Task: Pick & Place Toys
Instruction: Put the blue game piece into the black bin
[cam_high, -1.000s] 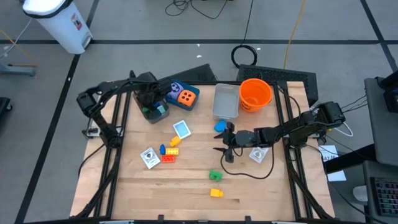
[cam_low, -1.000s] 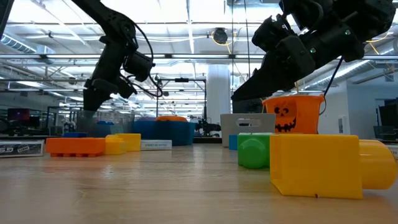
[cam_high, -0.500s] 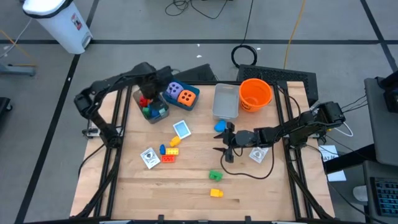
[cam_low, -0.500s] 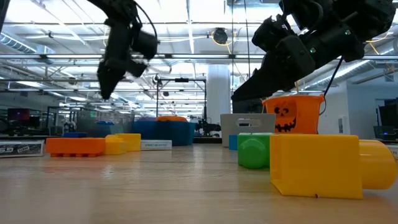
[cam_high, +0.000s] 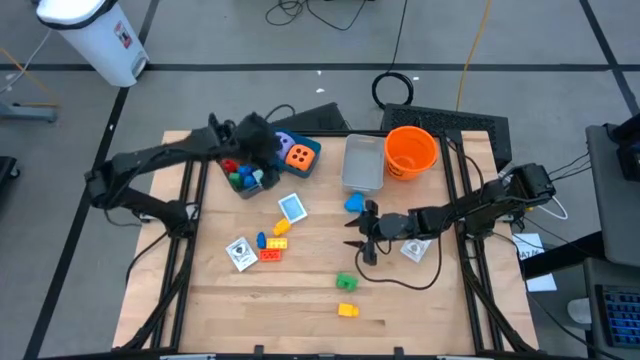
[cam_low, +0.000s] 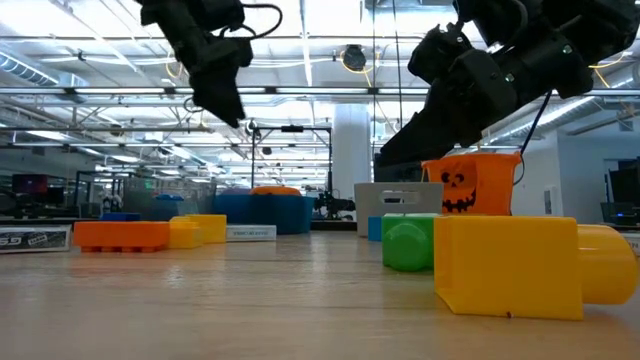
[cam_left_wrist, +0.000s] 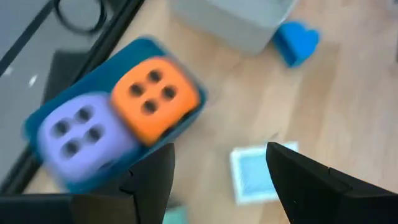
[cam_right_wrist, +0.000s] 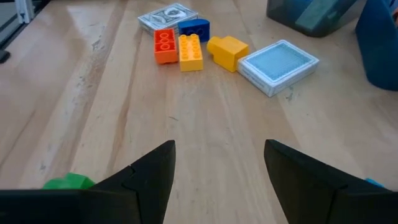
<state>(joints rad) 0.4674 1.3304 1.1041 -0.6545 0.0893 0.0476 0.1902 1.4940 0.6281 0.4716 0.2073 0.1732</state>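
High view: left gripper (cam_high: 262, 140) hangs spread and empty above the dice (cam_high: 290, 152) at the table's (cam_high: 200, 290) far edge.
Right gripper (cam_high: 358, 232), fingers parted, waits mid-table, apparently for the scattered bricks (cam_high: 272, 243) still to be picked.
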